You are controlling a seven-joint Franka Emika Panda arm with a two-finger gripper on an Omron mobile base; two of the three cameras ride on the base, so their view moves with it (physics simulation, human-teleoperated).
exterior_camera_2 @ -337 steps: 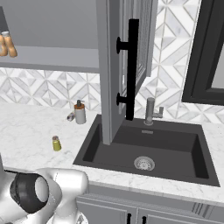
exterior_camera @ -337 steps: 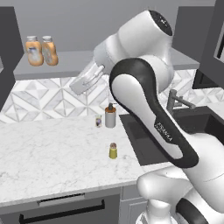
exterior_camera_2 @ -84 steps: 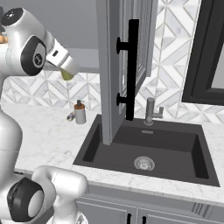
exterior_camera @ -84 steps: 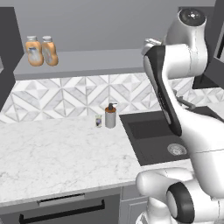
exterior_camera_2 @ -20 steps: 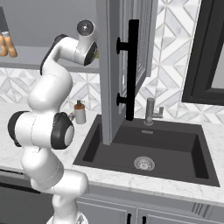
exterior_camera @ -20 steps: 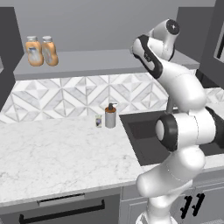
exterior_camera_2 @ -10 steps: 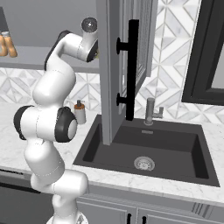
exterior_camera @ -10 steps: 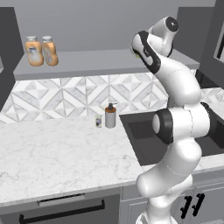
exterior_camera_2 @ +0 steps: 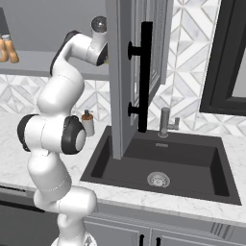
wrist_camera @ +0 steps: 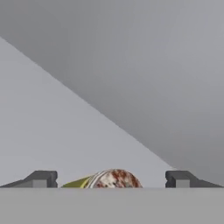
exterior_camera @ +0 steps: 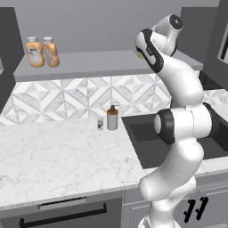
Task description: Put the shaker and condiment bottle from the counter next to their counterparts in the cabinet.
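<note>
On the cabinet (exterior_camera: pixel 89 67) shelf, shaker (wrist_camera: pixel 109 179) between wide-open, empty gripper (wrist_camera: pixel 111 179) fingers.

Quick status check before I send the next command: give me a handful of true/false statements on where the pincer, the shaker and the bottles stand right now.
1. The pincer stands open, its tips wide of the shaker. True.
2. The shaker sits on the counter beside the pump dispenser. False: it lies between the open fingertips, up at the cabinet shelf.
3. Two orange bottles stand side by side at the left end of the shelf. True.
4. The arm reaches toward the left end of the shelf. False: it is up at the right end, far from the bottles.
5. A small jar stands next to the dispenser. True.
</note>
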